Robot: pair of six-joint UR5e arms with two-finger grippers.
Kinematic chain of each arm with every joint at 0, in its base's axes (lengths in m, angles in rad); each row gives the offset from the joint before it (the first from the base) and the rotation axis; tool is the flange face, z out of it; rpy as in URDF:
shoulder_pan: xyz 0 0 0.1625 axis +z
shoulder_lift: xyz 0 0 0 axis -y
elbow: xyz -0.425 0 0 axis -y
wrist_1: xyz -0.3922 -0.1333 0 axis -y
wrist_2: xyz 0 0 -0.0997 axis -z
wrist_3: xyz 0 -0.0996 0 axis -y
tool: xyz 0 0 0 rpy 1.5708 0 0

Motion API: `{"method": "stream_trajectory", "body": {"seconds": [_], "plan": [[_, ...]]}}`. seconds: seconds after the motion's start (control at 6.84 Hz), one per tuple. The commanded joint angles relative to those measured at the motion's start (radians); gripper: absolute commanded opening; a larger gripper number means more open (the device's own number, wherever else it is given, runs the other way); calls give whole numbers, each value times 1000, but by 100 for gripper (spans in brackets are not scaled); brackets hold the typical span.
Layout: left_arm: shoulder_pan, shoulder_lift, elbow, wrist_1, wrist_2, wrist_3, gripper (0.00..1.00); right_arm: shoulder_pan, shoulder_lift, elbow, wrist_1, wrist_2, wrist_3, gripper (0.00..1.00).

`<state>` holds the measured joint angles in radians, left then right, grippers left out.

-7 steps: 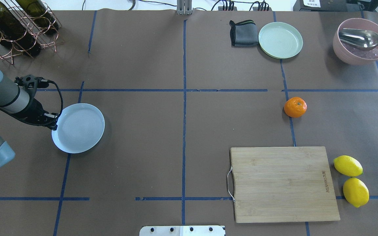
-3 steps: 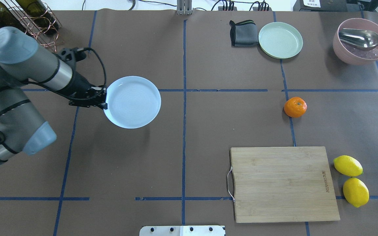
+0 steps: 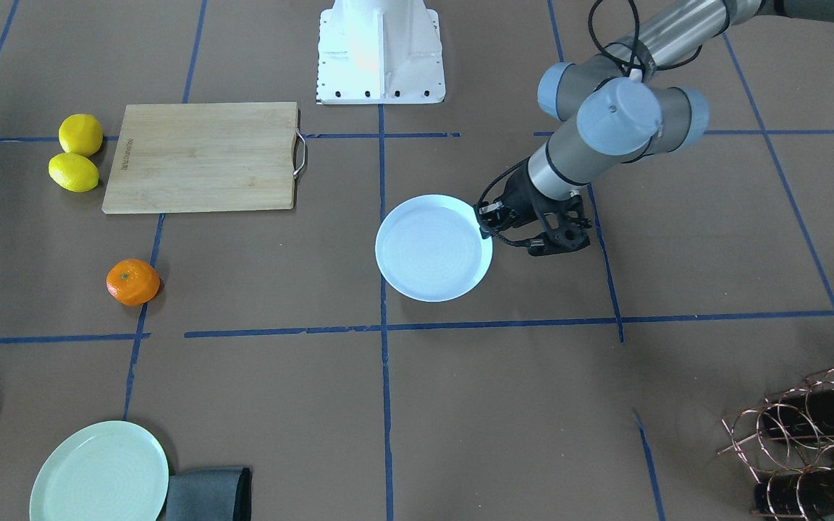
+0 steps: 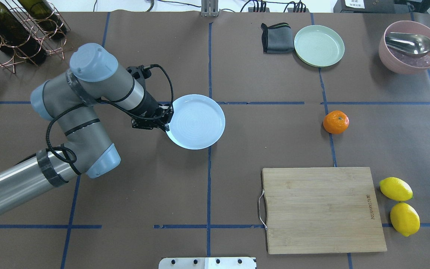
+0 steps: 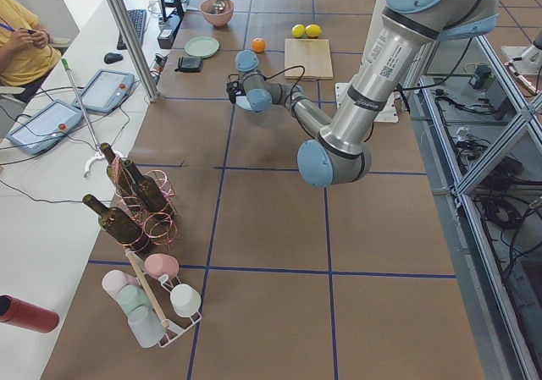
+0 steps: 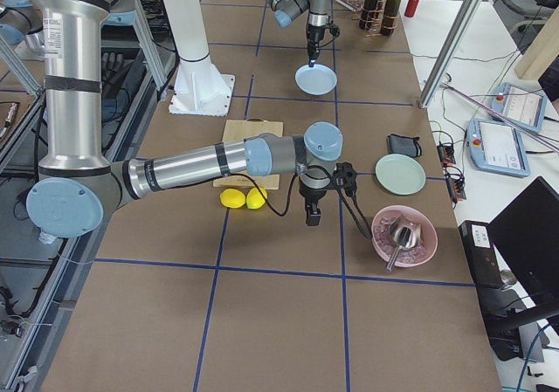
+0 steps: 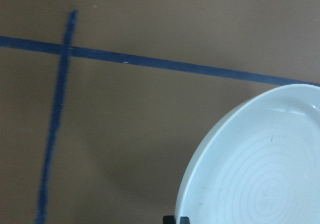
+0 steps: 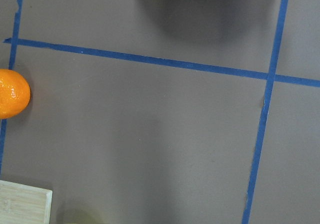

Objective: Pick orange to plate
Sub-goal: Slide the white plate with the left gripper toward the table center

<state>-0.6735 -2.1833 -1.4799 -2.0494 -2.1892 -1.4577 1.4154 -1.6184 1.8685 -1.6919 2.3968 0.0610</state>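
Clearly, left fingers (image 4: 166, 120) pinch the plate (image 4: 200, 123) at its rim.

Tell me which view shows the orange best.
Overhead exterior: the orange sits whole and unblocked, stem dimple visible. Front-facing also shows it whole; right wrist crops it at the edge; exterior left shows it tiny; the others lack it.

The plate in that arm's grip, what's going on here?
The left gripper holds the plate by its rim near the middle of the table, seemingly just above it. The plate is empty. The orange sits untouched on the table's other half, well apart from the plate. The right gripper hangs over that half and holds nothing. It shows only in a side view, so whether it is open or shut is unclear.
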Motion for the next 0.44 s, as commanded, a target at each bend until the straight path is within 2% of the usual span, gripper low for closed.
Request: {"method": "stream_trajectory", "body": {"seconds": [0.0,0.29], "plan": [[47,-16,68,-95,39,-10,0,-4,0,1,1,-1,0,100],[74,-38,76,-103,77,-10,0,-6,0,1,1,-1,0,100]]}}
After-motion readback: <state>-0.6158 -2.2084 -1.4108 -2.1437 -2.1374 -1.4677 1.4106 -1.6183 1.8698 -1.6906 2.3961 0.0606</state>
